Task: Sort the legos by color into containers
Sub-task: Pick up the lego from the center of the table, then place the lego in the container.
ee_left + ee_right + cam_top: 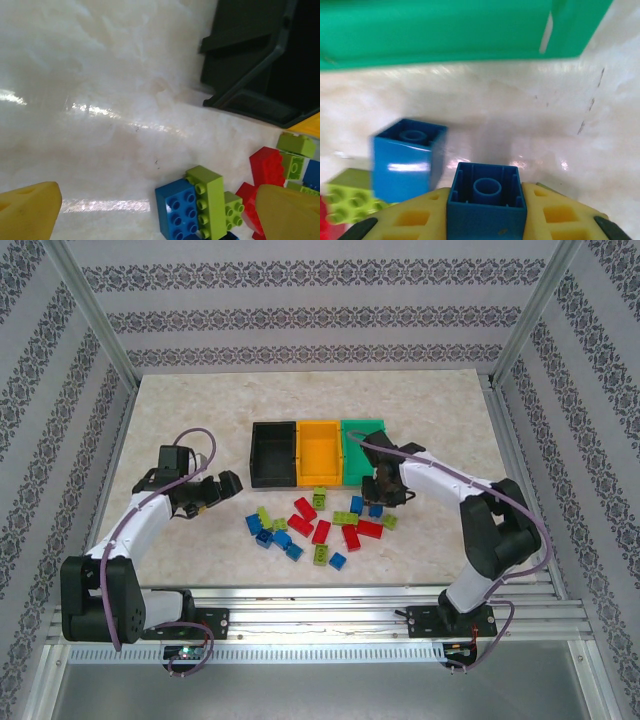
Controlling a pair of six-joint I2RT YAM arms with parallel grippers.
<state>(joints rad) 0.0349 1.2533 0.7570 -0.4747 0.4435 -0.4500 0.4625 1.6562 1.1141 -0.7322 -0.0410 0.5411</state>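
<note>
Nothing to read here tbh, no text, logos, labels or numbers on the legos [322, 531], the containers [320, 452] or the tabletop [200, 410]
</note>
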